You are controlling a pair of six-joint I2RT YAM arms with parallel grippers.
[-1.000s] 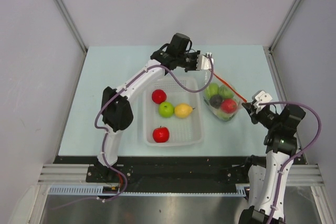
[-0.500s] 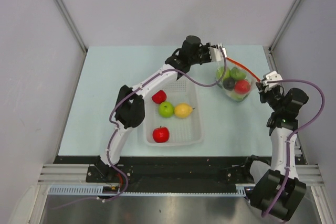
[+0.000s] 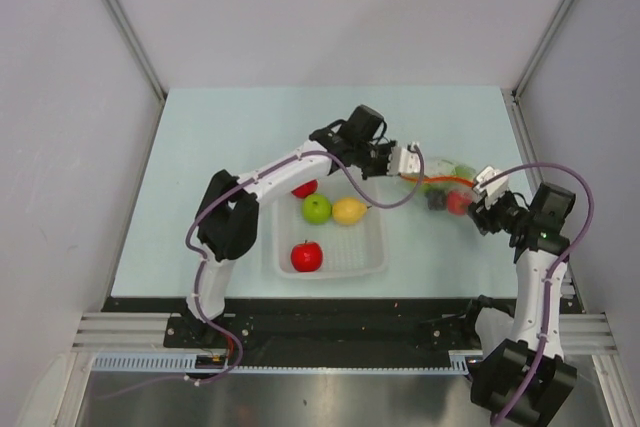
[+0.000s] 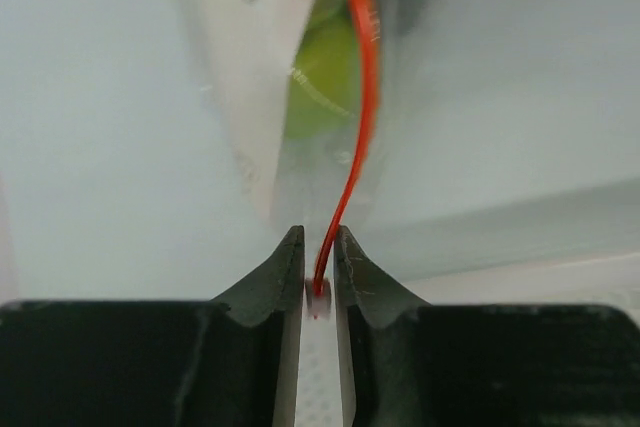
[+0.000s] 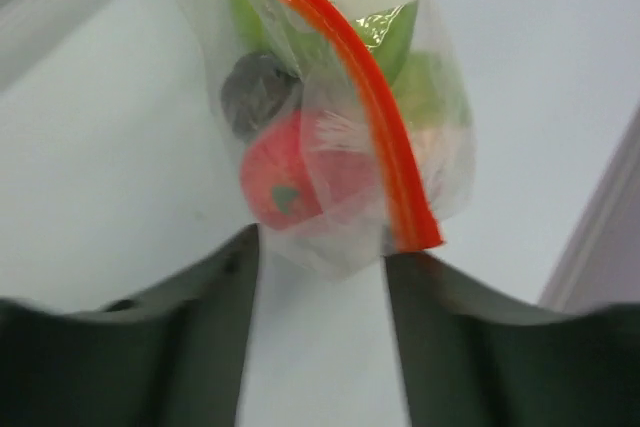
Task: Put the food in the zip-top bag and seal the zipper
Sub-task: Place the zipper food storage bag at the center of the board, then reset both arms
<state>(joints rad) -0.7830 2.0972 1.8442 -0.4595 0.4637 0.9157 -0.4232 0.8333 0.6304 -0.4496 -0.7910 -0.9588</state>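
The clear zip-top bag (image 3: 447, 190) sits right of the basket, between my two grippers. It holds some of the food: a red fruit (image 5: 290, 182), a dark lump (image 5: 255, 92) and green fruits (image 5: 400, 47). The red zipper (image 3: 440, 180) runs along its top. My left gripper (image 3: 405, 160) is just starting to open at the left end of the zipper (image 4: 362, 77), which is between the jaws of that gripper (image 4: 319, 242). My right gripper (image 3: 487, 197) is open at the bag's right end. In the right wrist view the bag's corner (image 5: 335, 247) and the zipper's tip (image 5: 418, 235) lie just ahead of that gripper (image 5: 320, 247), loose.
The white perforated basket (image 3: 372, 247) stands at the table's middle. It holds a green apple (image 3: 317, 209), a lemon (image 3: 349, 211), a red apple (image 3: 307, 256) and a red fruit (image 3: 305, 188) partly under the left arm. The right wall's rail (image 3: 520, 137) runs to the right of the bag.
The right gripper has opened and let go of the bag's right end. The left arm has brought the bag back toward the near side and lower.
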